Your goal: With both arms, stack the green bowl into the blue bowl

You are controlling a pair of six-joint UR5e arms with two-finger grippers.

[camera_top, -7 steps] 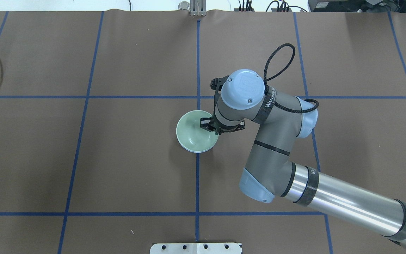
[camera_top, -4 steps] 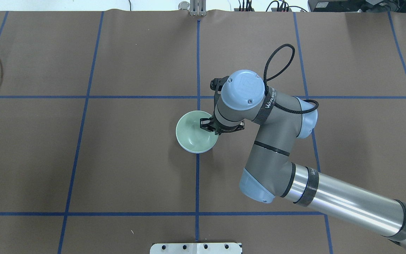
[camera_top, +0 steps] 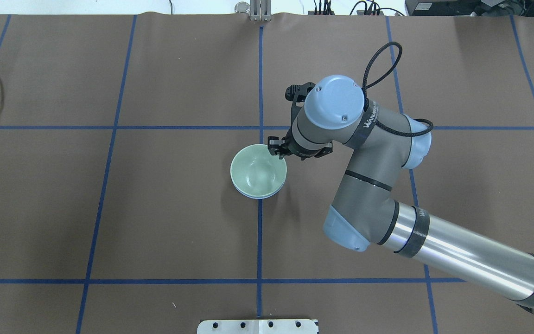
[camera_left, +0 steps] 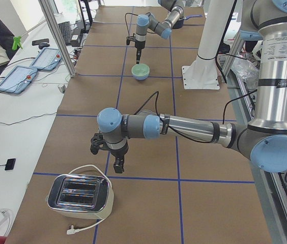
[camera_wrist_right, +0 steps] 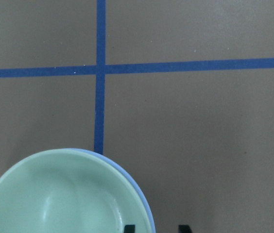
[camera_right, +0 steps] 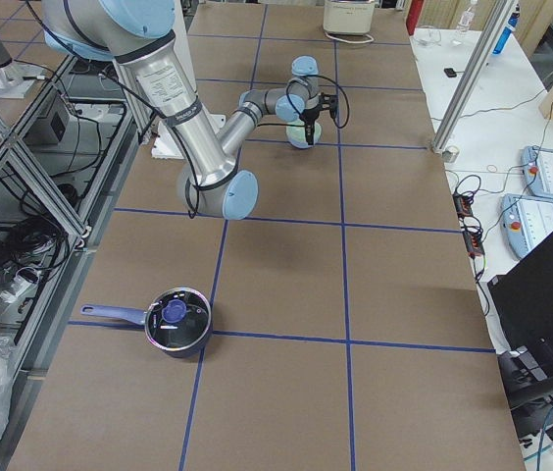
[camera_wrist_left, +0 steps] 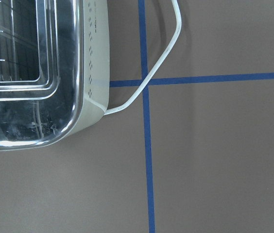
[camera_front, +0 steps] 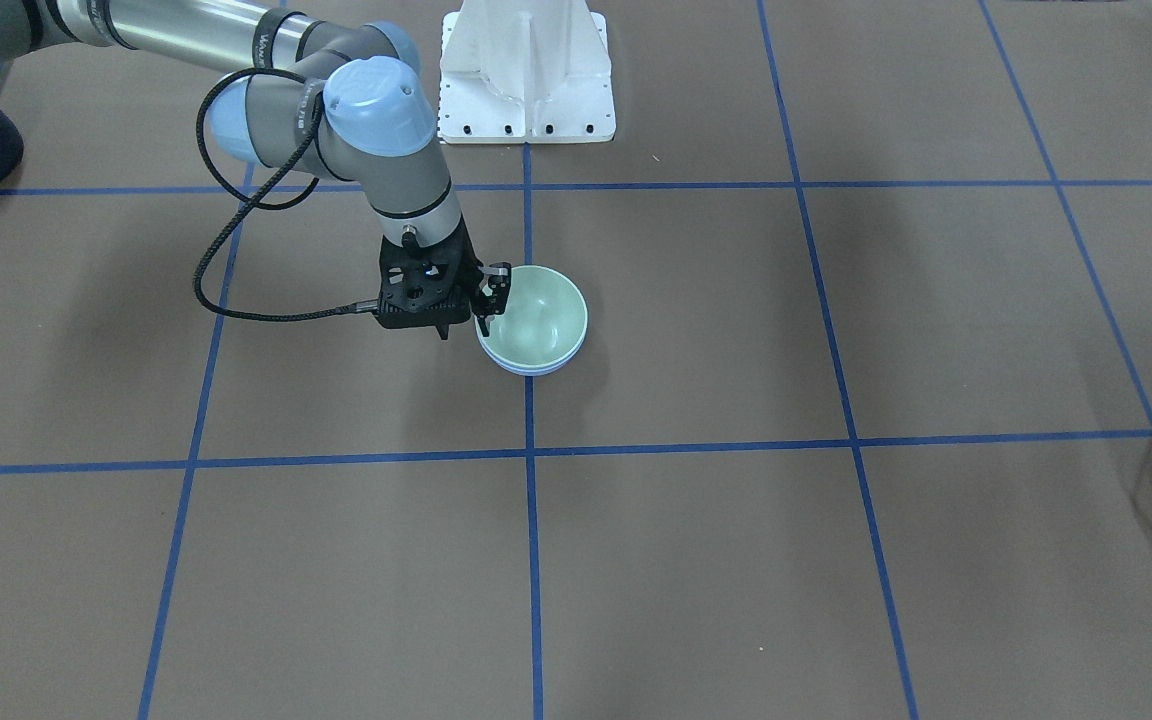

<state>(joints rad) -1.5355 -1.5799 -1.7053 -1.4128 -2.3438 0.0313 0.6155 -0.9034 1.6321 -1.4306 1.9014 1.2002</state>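
The pale mint-green bowl point(camera_top: 257, 172) sits nested inside the pale blue bowl point(camera_top: 260, 196) at the table's middle, on a blue tape line. Only the blue bowl's rim shows under it point(camera_front: 528, 368) point(camera_wrist_right: 139, 194). My right gripper point(camera_top: 276, 149) hovers open just above the bowls' rim, on my right side of them, and holds nothing. In the right wrist view its two fingertips point(camera_wrist_right: 129, 228) stand apart over the rim. My left gripper point(camera_left: 118, 165) hangs far off near a toaster. It is open.
A chrome toaster point(camera_left: 80, 195) with a white cord point(camera_wrist_left: 166, 53) stands at the table's left end. A white pedestal point(camera_front: 526, 70) stands at the robot's side. A dark lidded pot point(camera_right: 176, 322) sits at the right end. Blue tape lines grid the brown table.
My right gripper has let go of the green bowl's rim, lifted and drawn back a little. The green bowl stays nested in the blue bowl.
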